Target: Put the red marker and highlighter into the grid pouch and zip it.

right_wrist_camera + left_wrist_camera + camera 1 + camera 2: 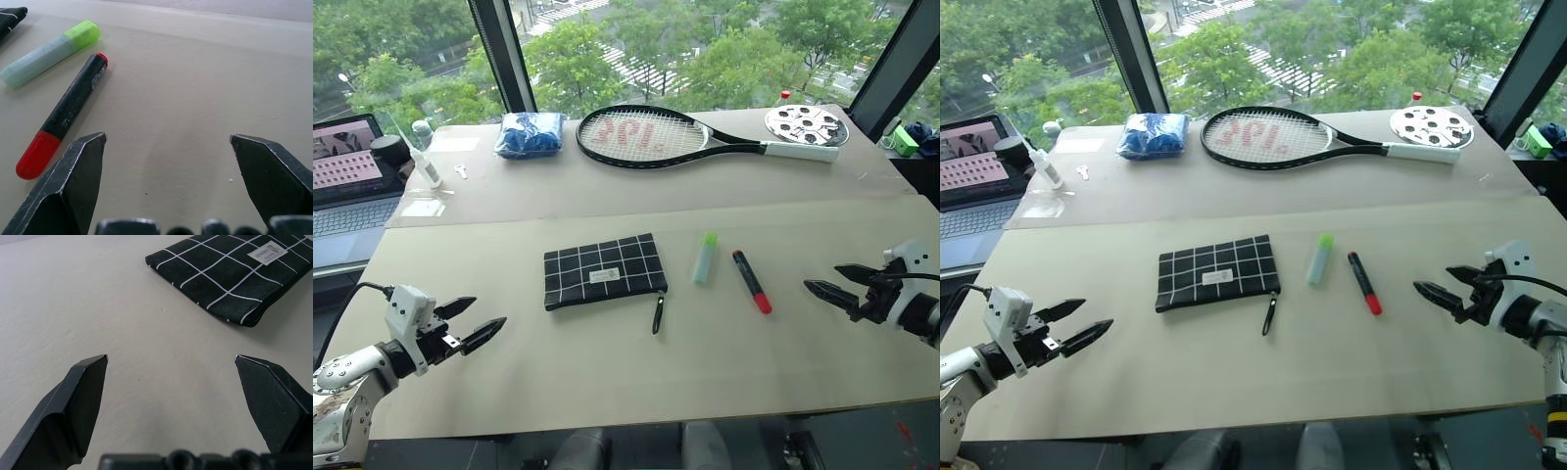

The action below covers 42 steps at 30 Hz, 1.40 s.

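L gripper (468, 322): black two-finger tool, fingers spread wide, nothing in them; hovers low over the bench, left of and nearer the robot than the pouch.
Pouch (603, 270): flat black fabric grid pouch w/ thin white lines and a small white label; lies mid-bench, long axis across, zipper pull hanging off its right corner. Looks zipped, can't be sure.
Highlighter (705, 258): stubby pale translucent pen w/ green cap, just right of the pouch, cap pointing away from the robot.
Marker (751, 281): slim black-barrel red marker, just right of the highlighter, apart from it; long axis runs front-to-back, slightly slanted.
R gripper (839, 283): fingers released, empty; right of the marker, pointing at it.
Key relation: marker lies crosswise to the R fingers' reach; R arm clearly nearer both pens, L arm nearer the pouch.
Bench (607, 372): pale tabletop.
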{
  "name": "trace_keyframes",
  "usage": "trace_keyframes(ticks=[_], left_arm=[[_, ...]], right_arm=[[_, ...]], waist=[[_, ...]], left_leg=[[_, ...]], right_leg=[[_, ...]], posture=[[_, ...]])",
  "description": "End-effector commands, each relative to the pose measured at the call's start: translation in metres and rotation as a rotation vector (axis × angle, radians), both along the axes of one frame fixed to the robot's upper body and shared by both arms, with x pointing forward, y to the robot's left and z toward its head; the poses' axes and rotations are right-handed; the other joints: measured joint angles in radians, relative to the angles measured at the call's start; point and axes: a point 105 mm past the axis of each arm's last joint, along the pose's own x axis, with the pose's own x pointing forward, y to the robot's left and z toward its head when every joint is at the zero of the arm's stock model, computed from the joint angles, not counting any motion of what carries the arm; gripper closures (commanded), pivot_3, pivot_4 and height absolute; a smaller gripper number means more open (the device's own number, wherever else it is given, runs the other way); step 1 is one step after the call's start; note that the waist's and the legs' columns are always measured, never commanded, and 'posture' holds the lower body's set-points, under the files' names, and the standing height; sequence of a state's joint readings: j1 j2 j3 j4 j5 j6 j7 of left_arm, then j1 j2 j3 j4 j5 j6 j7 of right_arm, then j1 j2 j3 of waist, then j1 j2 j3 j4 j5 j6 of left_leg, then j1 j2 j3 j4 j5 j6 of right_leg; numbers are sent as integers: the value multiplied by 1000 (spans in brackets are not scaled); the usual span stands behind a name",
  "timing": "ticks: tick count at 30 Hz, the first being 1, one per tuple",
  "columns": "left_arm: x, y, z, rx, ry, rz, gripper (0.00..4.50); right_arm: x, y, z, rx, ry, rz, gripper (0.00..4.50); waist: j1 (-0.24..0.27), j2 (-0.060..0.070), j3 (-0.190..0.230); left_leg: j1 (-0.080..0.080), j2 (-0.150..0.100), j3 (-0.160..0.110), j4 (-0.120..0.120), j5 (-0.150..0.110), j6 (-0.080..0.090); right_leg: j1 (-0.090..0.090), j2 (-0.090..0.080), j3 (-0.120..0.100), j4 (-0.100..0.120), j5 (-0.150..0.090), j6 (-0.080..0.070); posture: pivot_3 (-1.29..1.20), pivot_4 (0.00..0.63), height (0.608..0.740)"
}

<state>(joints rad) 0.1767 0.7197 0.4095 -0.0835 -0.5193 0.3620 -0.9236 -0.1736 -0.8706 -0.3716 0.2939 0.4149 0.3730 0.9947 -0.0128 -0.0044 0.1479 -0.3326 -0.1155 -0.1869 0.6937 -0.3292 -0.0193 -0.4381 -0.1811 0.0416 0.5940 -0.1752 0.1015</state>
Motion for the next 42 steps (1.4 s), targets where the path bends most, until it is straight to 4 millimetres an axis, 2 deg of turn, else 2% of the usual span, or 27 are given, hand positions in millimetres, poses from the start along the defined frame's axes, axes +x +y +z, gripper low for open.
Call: trace_keyframes(ticks=[1,6,8,11,13,14,15,16,17,19,20,22,25,30,33,37,42], left_arm=[[4,-1,10,1,-34,-3,0],[7,-6,-2,71,15,-96,0],[12,-7,-5,180,-13,-144,0],[19,-11,1,288,-87,-215,0],[25,-10,2,410,-133,-262,0],[28,-9,2,456,-149,-277,0],[31,-8,2,491,-166,-291,0],[33,-8,2,508,-178,-298,0],[37,-9,2,530,-196,-307,0],[42,-10,3,559,-219,-326,0],[45,-12,2,580,-230,-341,0],[47,-14,1,610,-246,-371,0],[49,-17,-2,640,-257,-408,0],[54,-28,-6,658,-295,-467,0],[58,-32,-13,689,-301,-495,0],[63,-46,-18,681,-348,-525,0],[63,-71,-20,633,-398,-595,0]], right_arm=[[5,0,11,-21,-57,-8,31],[17,-4,18,-22,-103,-65,31],[20,5,25,26,-120,-30,535],[22,33,43,69,-167,101,1380],[27,63,60,107,-207,206,2238],[28,76,67,125,-221,253,2478],[30,92,73,148,-233,305,2912],[31,101,77,162,-237,335,3234],[30,120,77,166,-231,407,3484],[30,149,75,177,-221,507,4289],[30,168,71,174,-209,564,4455],[35,200,54,94,-197,618,4455],[44,226,38,11,-191,641,4455],[50,261,27,-27,-186,694,4455],[50,268,6,-102,-145,717,4455],[60,265,-23,-266,-81,690,4455],[69,264,-41,-402,-55,671,4455]], waist=[[0,0,0],[0,0,0],[0,0,0],[0,0,0],[-3,0,0],[-6,0,0],[-8,0,0],[-9,0,0],[-8,0,0],[-4,0,1],[-4,0,1],[-4,0,1],[-2,0,1],[0,0,1],[0,0,0],[1,0,0],[1,1,-1]], left_leg=[[0,0,0,0,0,0],[1,2,2,0,0,0],[1,3,3,0,0,-1],[1,6,5,-1,-1,-1],[1,6,5,-1,-1,-1],[2,6,6,-1,-1,-2],[2,7,7,-1,-1,-2],[2,8,8,-1,-1,-2],[3,9,8,-1,-1,-2],[3,9,8,-1,-1,-2],[3,9,8,-1,-1,-2],[2,9,8,-1,-2,-2],[2,9,8,-1,-2,-3],[-1,8,9,0,-1,-3],[-1,9,9,0,-1,-4],[-1,9,10,0,-1,-4],[1,9,12,1,0,-4]], right_leg=[[0,0,0,0,0,0],[0,2,0,0,1,-2],[-1,2,0,0,1,-2],[-1,4,0,-1,3,-4],[-1,4,0,-1,3,-4],[-1,4,0,-1,3,-4],[-2,4,0,-1,3,-4],[-2,5,0,-1,3,-5],[-2,5,0,-1,4,-5],[-3,5,0,-1,4,-5],[-3,5,-1,-1,4,-5],[-3,5,-1,-1,5,-5],[-5,5,-1,0,6,-4],[-9,5,-2,0,9,-5],[-11,5,-4,0,11,-6],[-11,5,-4,0,11,-6],[-10,5,-4,0,12,-6]], posture=[[0,150,740],[0,150,740],[0,150,740],[0,150,740],[0,150,740],[0,150,740],[0,150,740],[0,150,740],[0,150,740],[0,150,740],[0,150,740],[0,150,740],[0,150,740],[0,150,740],[0,150,740],[0,150,740],[0,150,740]])
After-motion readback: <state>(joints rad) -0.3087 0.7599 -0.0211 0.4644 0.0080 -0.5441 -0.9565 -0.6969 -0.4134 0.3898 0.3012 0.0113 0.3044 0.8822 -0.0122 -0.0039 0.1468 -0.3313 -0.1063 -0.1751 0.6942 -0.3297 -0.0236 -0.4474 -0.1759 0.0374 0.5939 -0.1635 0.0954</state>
